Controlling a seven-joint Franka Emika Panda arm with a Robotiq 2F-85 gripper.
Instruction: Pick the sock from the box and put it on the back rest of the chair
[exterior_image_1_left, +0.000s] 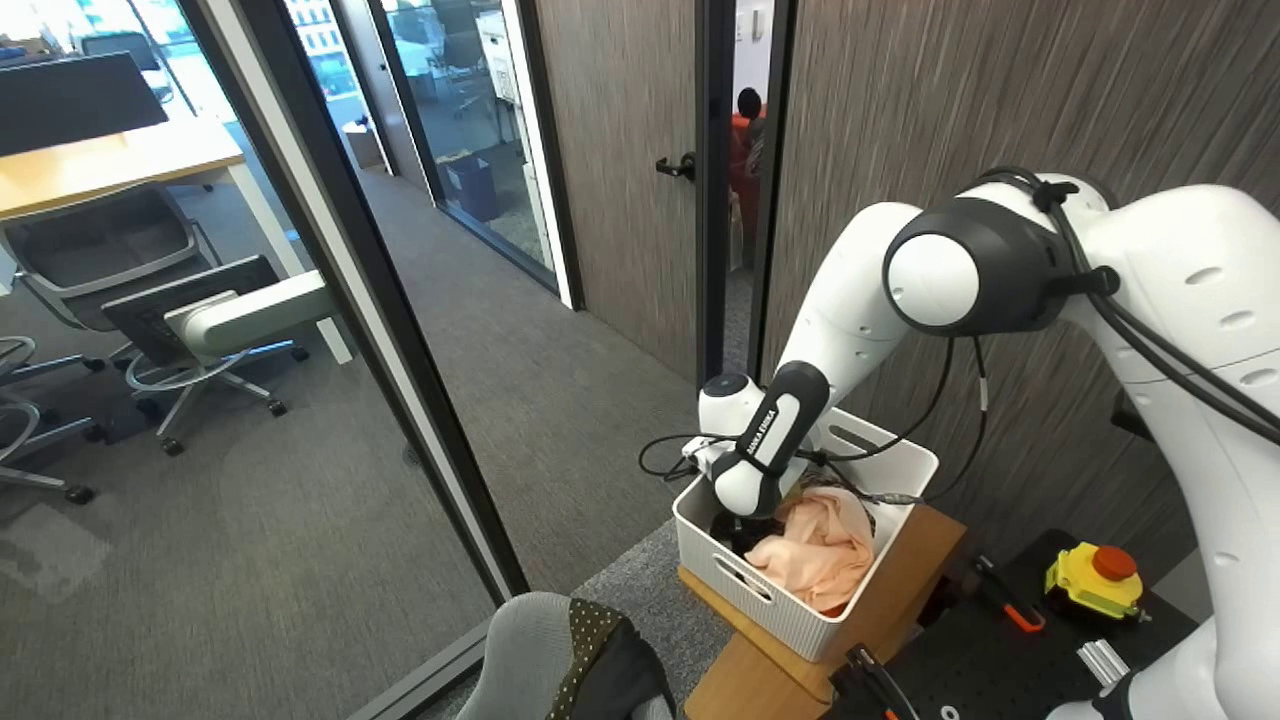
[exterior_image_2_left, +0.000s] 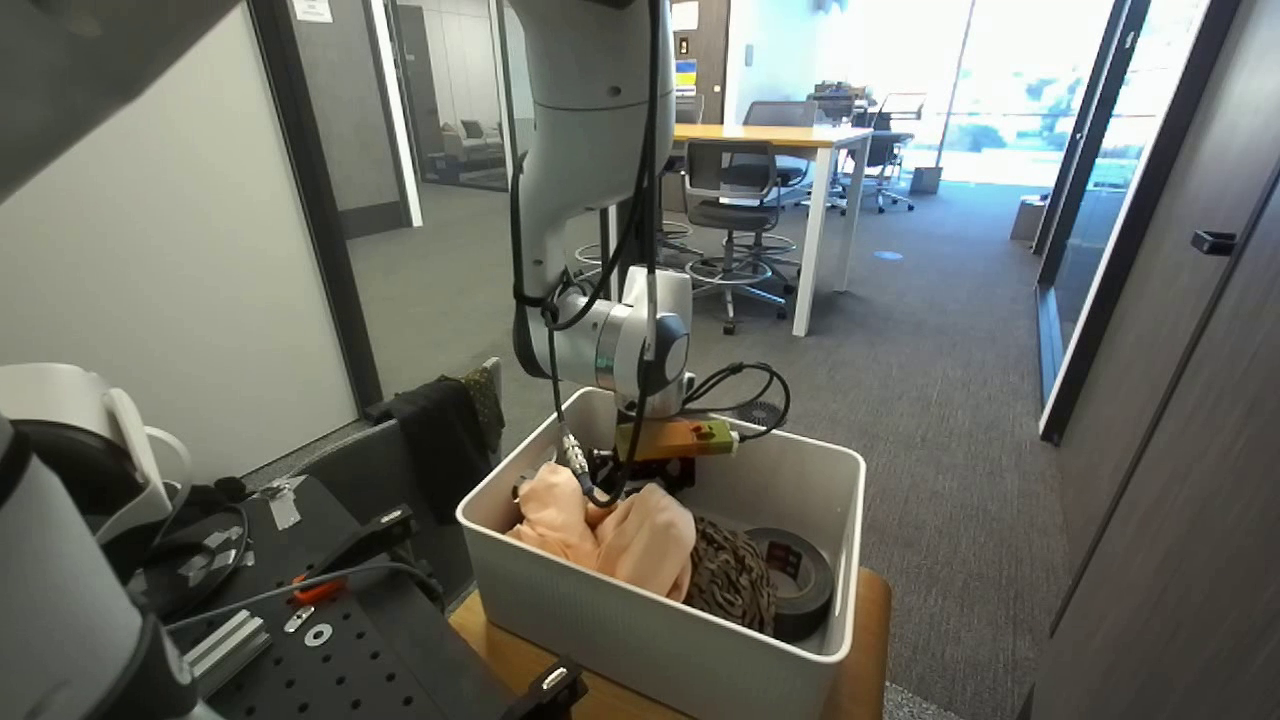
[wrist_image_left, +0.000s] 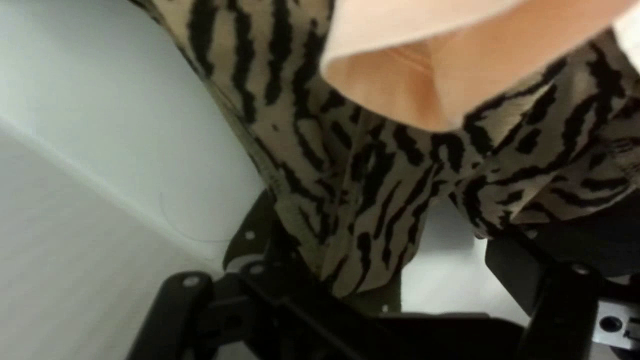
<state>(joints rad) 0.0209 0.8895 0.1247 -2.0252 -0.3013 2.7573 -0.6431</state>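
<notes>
Support: brown stand (exterior_image_1_left: 912, 572) | bears: white bin (exterior_image_2_left: 640, 632), upright | beside it: black perforated board (exterior_image_2_left: 345, 672) | bears: metal profile (exterior_image_2_left: 228, 650), washer (exterior_image_2_left: 308, 637), red-topped yellow button (exterior_image_1_left: 1093, 584)

Tiger-striped black on tan across the folded cloth (wrist_image_left: 370, 200) beside the black gripper (wrist_image_left: 392, 250), plain peach over the crumpled fabric (exterior_image_2_left: 650, 545) near it, white on the bin (exterior_image_2_left: 640, 640) around it. Well apart, light grey on the chair back (exterior_image_1_left: 520, 650), gold-dotted across the draped cloth (exterior_image_1_left: 592, 628).

box (exterior_image_2_left: 640, 640) on stand (exterior_image_1_left: 895, 595) | cloth (exterior_image_2_left: 730, 575), tape (exterior_image_2_left: 808, 600) in box, prob. touching | chair (exterior_image_1_left: 525, 650) nr
</notes>
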